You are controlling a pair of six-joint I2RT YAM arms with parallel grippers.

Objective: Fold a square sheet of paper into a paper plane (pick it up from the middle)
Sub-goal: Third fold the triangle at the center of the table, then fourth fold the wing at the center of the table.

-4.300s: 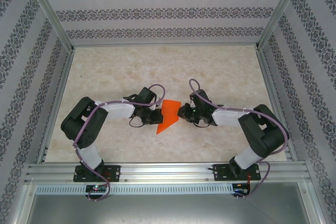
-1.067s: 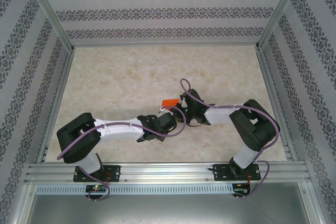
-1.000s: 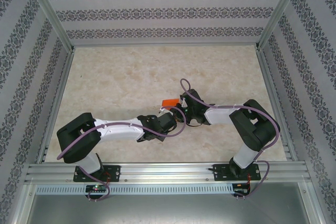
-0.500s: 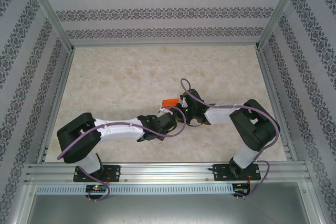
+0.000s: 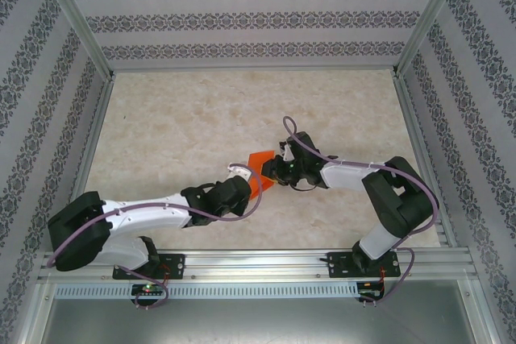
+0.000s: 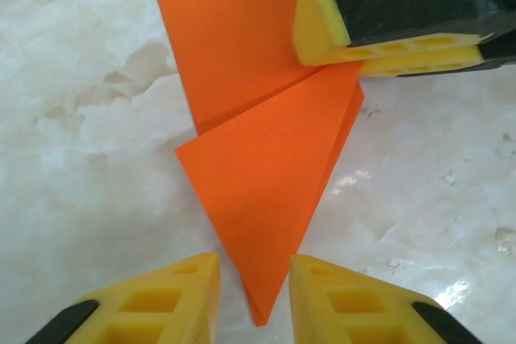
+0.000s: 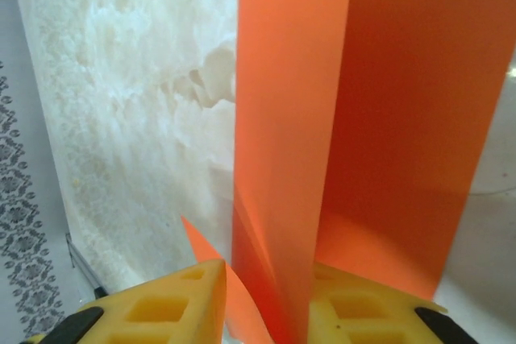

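Note:
The orange paper (image 5: 258, 161), folded to a narrow pointed shape, lies mid-table between my two grippers. My left gripper (image 5: 249, 178) is at its near-left end. In the left wrist view the paper (image 6: 258, 159) is folded, its pointed tip between the open left gripper (image 6: 254, 283) without touching either pad. My right gripper (image 5: 277, 168) meets the paper from the right, and one of its fingers (image 6: 322, 14) rests at the far edge. In the right wrist view a raised fold of the paper (image 7: 282, 118) stands between the slightly parted jaws of the right gripper (image 7: 266, 300).
The marble-patterned table (image 5: 177, 118) is bounded by aluminium rails (image 5: 89, 151) and patterned walls. Both arms reach in low from the near edge and meet at the centre.
The left arm has raised its gripper at the paper's near tip. Both grippers have opened a little.

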